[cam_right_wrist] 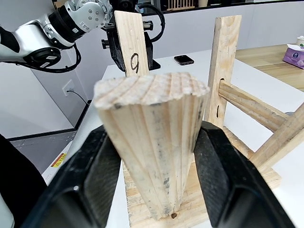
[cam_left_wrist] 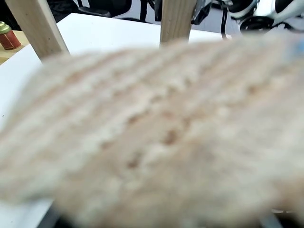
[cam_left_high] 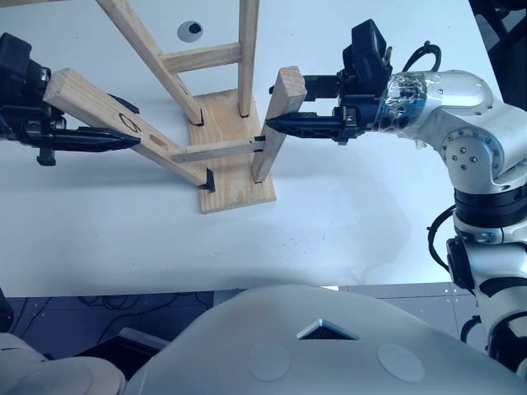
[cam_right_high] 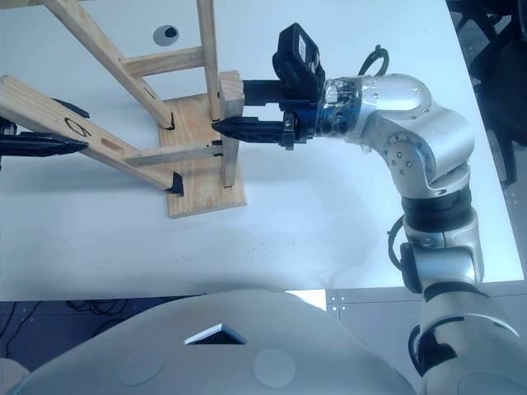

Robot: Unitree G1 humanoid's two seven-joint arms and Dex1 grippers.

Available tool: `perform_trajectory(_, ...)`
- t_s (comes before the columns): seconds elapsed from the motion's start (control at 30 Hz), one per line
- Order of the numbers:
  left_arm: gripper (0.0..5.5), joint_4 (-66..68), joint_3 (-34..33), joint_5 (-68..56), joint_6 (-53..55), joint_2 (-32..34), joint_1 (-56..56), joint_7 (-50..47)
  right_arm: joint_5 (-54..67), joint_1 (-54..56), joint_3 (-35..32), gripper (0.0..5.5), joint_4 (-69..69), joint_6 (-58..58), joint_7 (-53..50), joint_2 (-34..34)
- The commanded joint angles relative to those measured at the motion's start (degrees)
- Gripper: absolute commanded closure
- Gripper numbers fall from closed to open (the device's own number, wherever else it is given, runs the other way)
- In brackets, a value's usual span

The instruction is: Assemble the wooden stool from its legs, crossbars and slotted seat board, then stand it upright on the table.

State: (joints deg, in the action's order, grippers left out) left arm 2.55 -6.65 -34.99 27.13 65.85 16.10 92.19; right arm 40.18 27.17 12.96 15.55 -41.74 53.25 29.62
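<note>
Tabletop [cam_left_high: 346,222]; right gripper [cam_left_high: 284,105] level around leg [cam_left_high: 265,156].

A white table [cam_left_high: 346,222] spans most of the head views. A round cable grommet [cam_left_high: 190,31] with a dark opening sits in its top, in the upper middle of the frame. Along the bottom left, past the table's front edge, black cables [cam_left_high: 107,306] lie on a dark floor.

In the left wrist view, a small red can [cam_left_wrist: 6,37] with a gold lid stands on a wooden surface beside the white table.

In the right wrist view, a dark phone [cam_right_wrist: 183,59] lies flat on the white table. A purple box [cam_right_wrist: 295,56] rests on a wooden tabletop beyond it. A white wall socket [cam_right_wrist: 69,87] is set in the pale wall.
</note>
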Motion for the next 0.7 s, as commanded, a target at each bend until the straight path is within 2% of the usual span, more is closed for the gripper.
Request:
perform_trajectory(0.03,3.49,-0.44,1.38,1.43,-0.90,3.52,1.71,0.24,-3.48,-3.95,3.66,3.34,-2.03,-3.28,-2.09,0.28)
perform_trajectory(0.27,3.49,-3.60,-0.22,0.31,-1.05,3.29,-2.85,-0.22,-3.17,-4.02,3.66,3.34,-2.19,-2.95,-2.73,0.43)
perform_trajectory(0.47,3.49,-7.78,-5.18,-5.82,4.32,0.21,-3.59,-4.01,-3.05,-4.15,3.84,3.34,-2.19,-3.05,-2.75,0.59)
perform_trajectory(0.7,3.49,-9.85,-7.14,-4.25,4.82,-2.50,-9.44,-7.59,-2.90,-3.82,3.92,3.34,-2.25,-3.31,-2.08,1.38)
